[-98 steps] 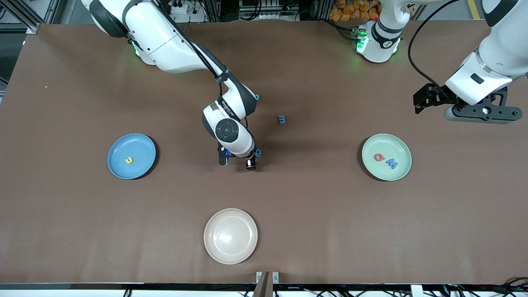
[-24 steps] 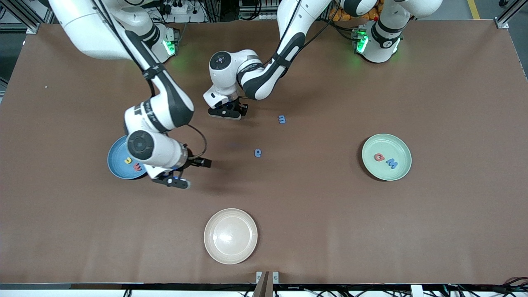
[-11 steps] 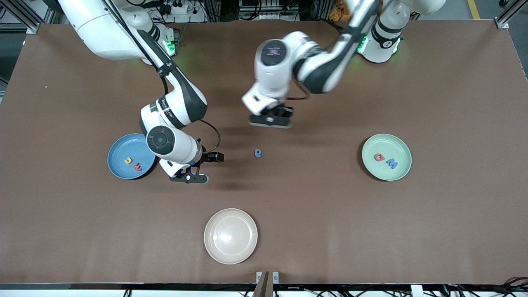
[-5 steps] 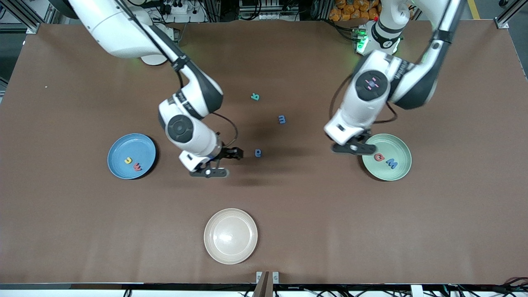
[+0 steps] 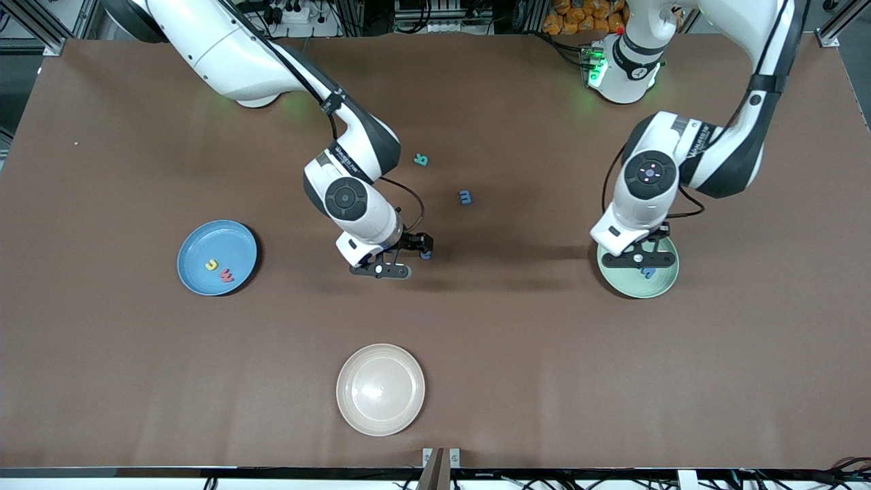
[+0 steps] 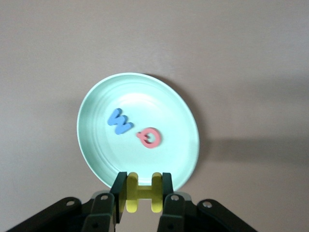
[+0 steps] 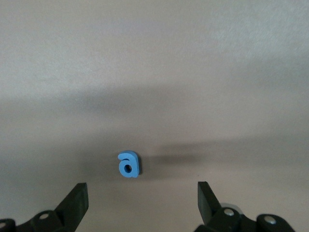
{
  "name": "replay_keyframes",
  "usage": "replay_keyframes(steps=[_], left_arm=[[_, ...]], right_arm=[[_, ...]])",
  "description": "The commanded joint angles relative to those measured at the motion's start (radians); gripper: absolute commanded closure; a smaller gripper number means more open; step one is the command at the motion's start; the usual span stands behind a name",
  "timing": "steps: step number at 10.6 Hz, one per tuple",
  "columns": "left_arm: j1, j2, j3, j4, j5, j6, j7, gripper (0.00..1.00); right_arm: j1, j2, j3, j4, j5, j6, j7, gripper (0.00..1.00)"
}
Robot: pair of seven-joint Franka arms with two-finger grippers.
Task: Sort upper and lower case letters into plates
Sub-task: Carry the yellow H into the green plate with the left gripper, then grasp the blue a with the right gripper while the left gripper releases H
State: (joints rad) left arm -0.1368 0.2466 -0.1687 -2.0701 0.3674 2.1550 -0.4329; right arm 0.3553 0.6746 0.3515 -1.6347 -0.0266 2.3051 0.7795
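Note:
My left gripper (image 5: 638,259) hangs over the pale green plate (image 5: 629,289), shut on a yellow letter H (image 6: 143,192) that stands between its jaws at the plate's edge (image 6: 169,111). A blue letter (image 6: 119,122) and a red letter (image 6: 149,137) lie in that plate. My right gripper (image 5: 381,270) is open just above the table's middle. A small blue letter (image 7: 128,165) lies flat just ahead of its spread jaws, apart from both. The blue plate (image 5: 218,238) toward the right arm's end holds a yellow letter (image 5: 212,264) and a red letter (image 5: 226,276).
A teal letter (image 5: 421,160) and a blue letter m (image 5: 465,197) lie loose on the brown table, farther from the front camera than the right gripper. A beige plate (image 5: 380,389) with nothing in it sits near the front edge.
The left arm swung from the table's middle to over the green plate, now shut. The right arm moved from beside the blue plate to the small blue letter, staying open.

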Motion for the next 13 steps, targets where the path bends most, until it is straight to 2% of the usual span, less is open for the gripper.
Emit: replay_keyframes(steps=[1,3,4,5,6,8,11,13], left_arm=[[0.078,0.025,-0.008,-0.027,0.024,0.075,0.089,1.0],[0.1,0.071,-0.006,-0.039,0.022,0.124,0.102,1.0],[0.1,0.091,-0.006,-0.038,0.022,0.14,0.102,0.72],[0.1,0.105,-0.005,-0.036,0.022,0.149,0.102,0.38],[0.1,0.105,-0.005,-0.033,0.021,0.151,0.102,0.0],[0.1,0.086,-0.005,-0.021,0.018,0.149,0.102,0.0],[0.082,-0.024,-0.014,-0.012,0.01,0.102,0.102,0.0],[0.033,-0.108,-0.015,-0.001,-0.017,0.048,0.102,0.0]], right_arm=[[0.025,0.039,0.003,0.047,-0.067,-0.012,0.064,0.0],[0.066,0.115,-0.008,0.128,-0.091,-0.013,0.114,0.0],[0.088,0.141,-0.025,0.16,-0.116,-0.035,0.13,0.0],[0.091,0.149,-0.025,0.162,-0.118,-0.038,0.133,0.0],[0.102,0.167,-0.026,0.168,-0.122,-0.038,0.151,0.0],[0.114,0.204,-0.031,0.191,-0.122,-0.036,0.178,0.0],[0.117,0.211,-0.029,0.203,-0.122,-0.039,0.21,0.0],[0.119,0.218,-0.031,0.205,-0.122,-0.038,0.21,0.02]])
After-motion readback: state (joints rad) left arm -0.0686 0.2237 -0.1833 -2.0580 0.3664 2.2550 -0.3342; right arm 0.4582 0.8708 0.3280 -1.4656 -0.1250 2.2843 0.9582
